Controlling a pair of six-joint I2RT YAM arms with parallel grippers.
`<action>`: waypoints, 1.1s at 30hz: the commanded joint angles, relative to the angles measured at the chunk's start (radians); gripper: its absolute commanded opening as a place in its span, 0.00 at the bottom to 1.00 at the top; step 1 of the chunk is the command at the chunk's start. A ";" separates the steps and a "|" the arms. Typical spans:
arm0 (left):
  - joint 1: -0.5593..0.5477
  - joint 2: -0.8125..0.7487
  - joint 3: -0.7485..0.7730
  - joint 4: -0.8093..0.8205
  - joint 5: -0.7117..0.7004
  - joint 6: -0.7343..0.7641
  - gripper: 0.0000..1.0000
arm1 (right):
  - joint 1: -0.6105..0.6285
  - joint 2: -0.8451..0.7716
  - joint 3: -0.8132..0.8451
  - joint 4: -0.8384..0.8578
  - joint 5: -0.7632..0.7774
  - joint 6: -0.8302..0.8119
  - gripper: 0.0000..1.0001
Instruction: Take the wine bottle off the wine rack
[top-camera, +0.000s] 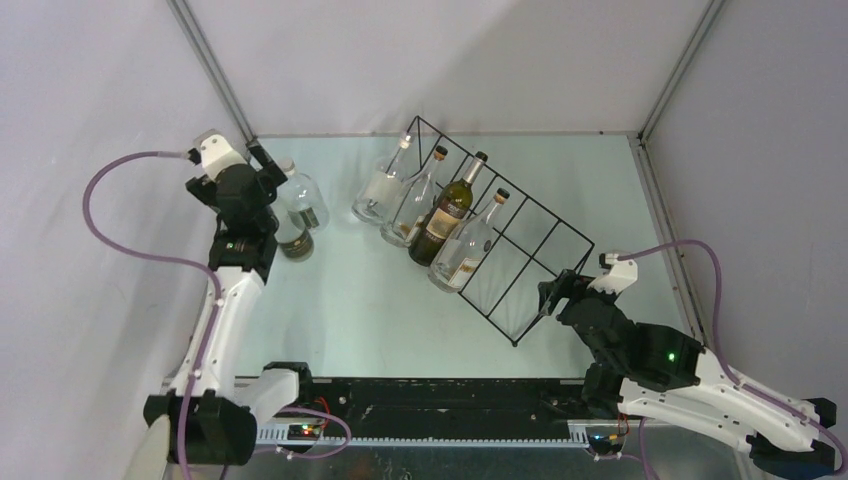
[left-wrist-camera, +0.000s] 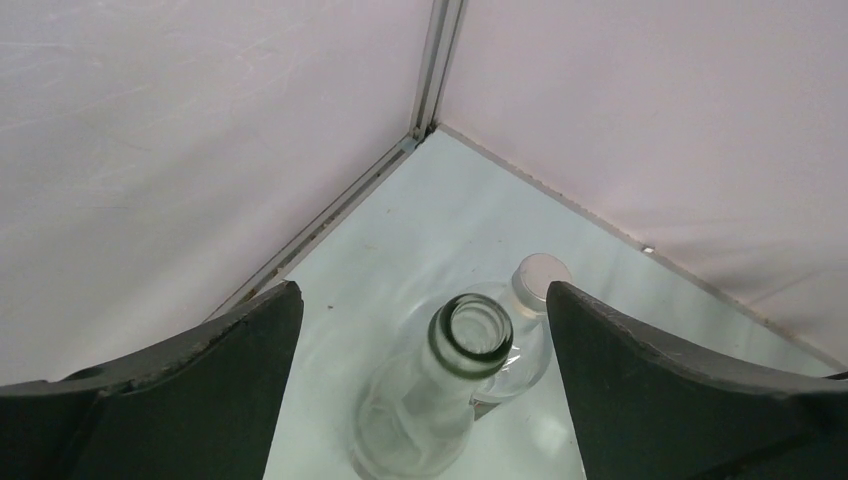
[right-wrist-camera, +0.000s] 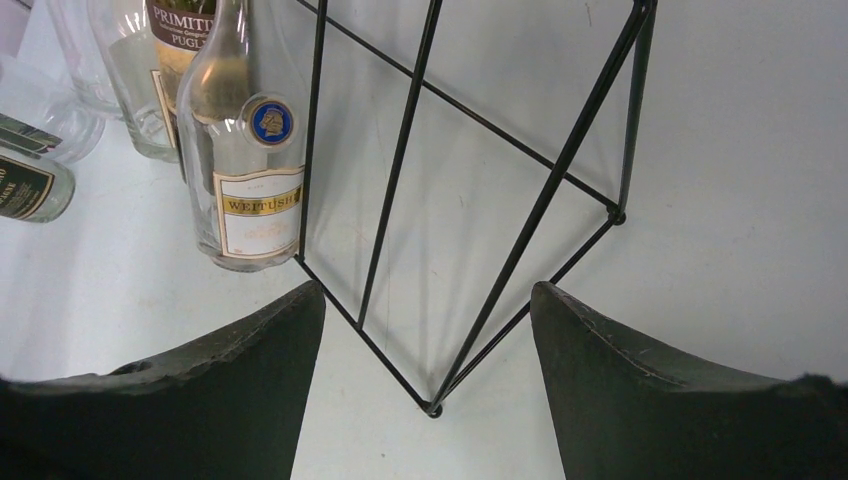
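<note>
The black wire wine rack lies diagonally across the middle of the table. Several bottles lean in its far compartments: two clear ones, a dark wine bottle with a pale label, and a clear labelled bottle. The two near compartments are empty. My right gripper is open beside the rack's near end. In the right wrist view the rack has its bottom corner between my right gripper's fingers. My left gripper is open above an open-necked clear bottle standing between its jaws.
Two bottles stand off the rack at the far left: a clear one and one with a dark label. A capped clear bottle stands just behind the open-necked one. Grey walls close in the table on three sides.
</note>
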 joint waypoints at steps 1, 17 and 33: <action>0.007 -0.113 0.038 -0.075 -0.020 -0.056 1.00 | -0.006 -0.020 0.001 0.022 -0.001 -0.006 0.78; -0.395 -0.420 0.050 -0.438 -0.201 -0.106 1.00 | -0.013 0.000 0.005 0.067 -0.123 -0.011 0.77; -0.806 -0.673 -0.236 -0.590 -0.150 -0.178 1.00 | -0.031 0.267 0.168 0.282 -0.221 -0.125 0.78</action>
